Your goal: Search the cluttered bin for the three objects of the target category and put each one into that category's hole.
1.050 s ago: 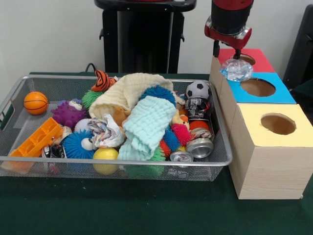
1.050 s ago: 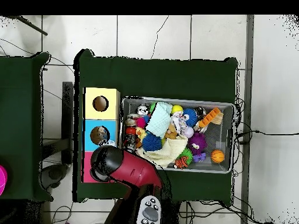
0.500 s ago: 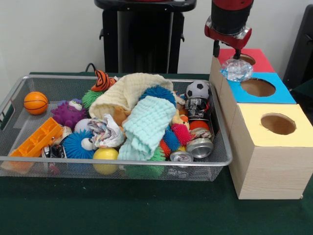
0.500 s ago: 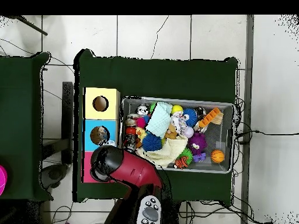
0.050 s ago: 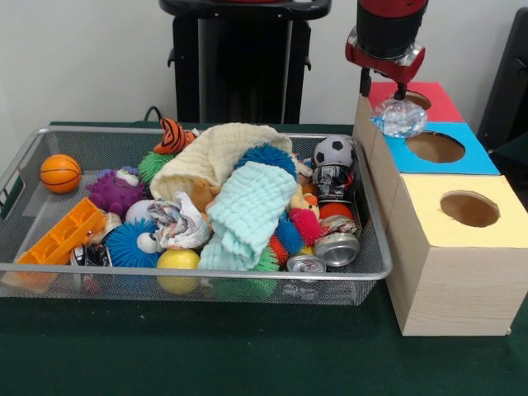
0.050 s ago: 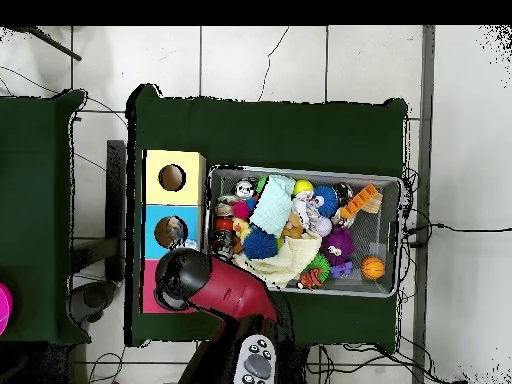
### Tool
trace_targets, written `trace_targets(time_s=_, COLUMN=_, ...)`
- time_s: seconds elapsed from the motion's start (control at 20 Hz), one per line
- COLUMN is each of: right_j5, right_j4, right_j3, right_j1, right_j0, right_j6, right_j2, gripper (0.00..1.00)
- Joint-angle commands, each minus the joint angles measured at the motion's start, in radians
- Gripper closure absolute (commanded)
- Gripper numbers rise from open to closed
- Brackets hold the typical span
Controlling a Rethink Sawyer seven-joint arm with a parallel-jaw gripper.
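Note:
My gripper [image 5: 383,87] hangs open above the seam between the red box [image 5: 441,103] and the blue box [image 5: 478,161], its two short fingers apart with nothing between them. Just below it a crumpled clear plastic piece [image 5: 398,118] rests on the blue box's far left corner, beside the blue hole [image 5: 435,147] and not in it. The wire bin [image 5: 198,272] holds crushed cans [image 5: 337,247] [image 5: 307,264] and a dark can [image 5: 333,181] at its right end. In the overhead view the red arm [image 6: 215,285] covers the red box [image 6: 148,290].
A yellow box [image 5: 429,194] with its hole [image 5: 469,208] stands nearest. The bin also holds a cream cloth [image 5: 216,157], a mint cloth [image 5: 252,210], spiky balls, a soccer ball [image 5: 335,151], a basketball [image 5: 60,173] and an orange tray [image 5: 62,235].

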Motion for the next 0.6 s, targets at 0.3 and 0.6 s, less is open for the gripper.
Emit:
trace_targets(time_s=0.3, right_j5=0.011, right_j4=0.079, right_j3=-0.203, right_j1=0.057, right_j0=0.002, right_j6=0.289, right_j2=0.075, gripper=0.0)
trace_targets(time_s=0.6, right_j5=0.047, right_j4=0.089, right_j3=-0.243, right_j1=0.064, right_j0=0.017, right_j6=0.318, right_j2=0.071, gripper=0.0)
